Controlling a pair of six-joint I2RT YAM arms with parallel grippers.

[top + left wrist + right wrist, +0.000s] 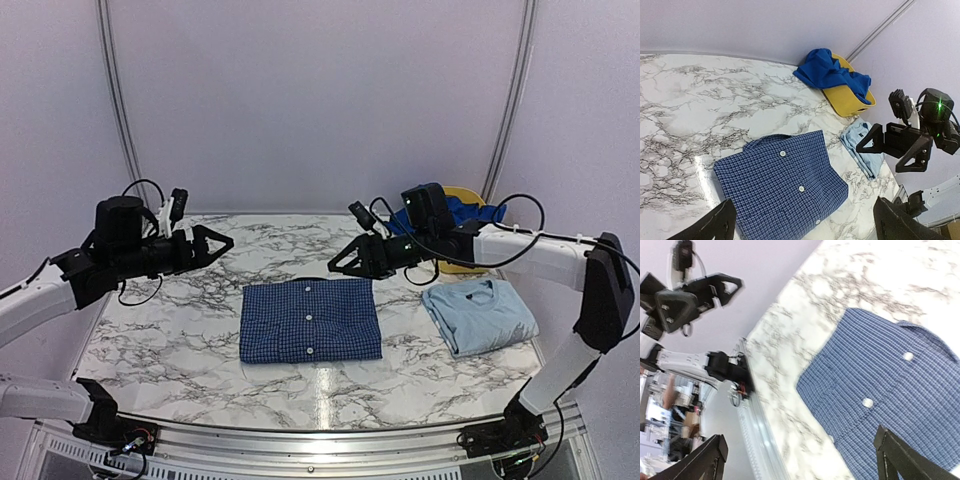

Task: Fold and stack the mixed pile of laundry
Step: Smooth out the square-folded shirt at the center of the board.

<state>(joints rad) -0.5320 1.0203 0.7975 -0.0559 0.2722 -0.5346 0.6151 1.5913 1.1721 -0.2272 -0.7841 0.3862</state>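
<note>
A navy-and-white checked shirt (310, 320) lies folded flat in the middle of the marble table, buttons up; it also shows in the wrist views (782, 182) (895, 390). To its right lies a folded pale blue T-shirt (478, 315) (860, 147). A royal-blue piece (832, 72) hangs over the yellow basket (845, 102) at the back right. My left gripper (222, 245) (805, 225) hovers open, left of the shirt. My right gripper (340, 262) (802, 460) hovers open above the shirt's far right corner. Neither holds anything.
The right arm (540, 250) reaches across in front of the basket (465, 192) and above the T-shirt. A metal rail (320, 440) runs along the table's near edge. Bare marble (160, 330) lies left of the checked shirt.
</note>
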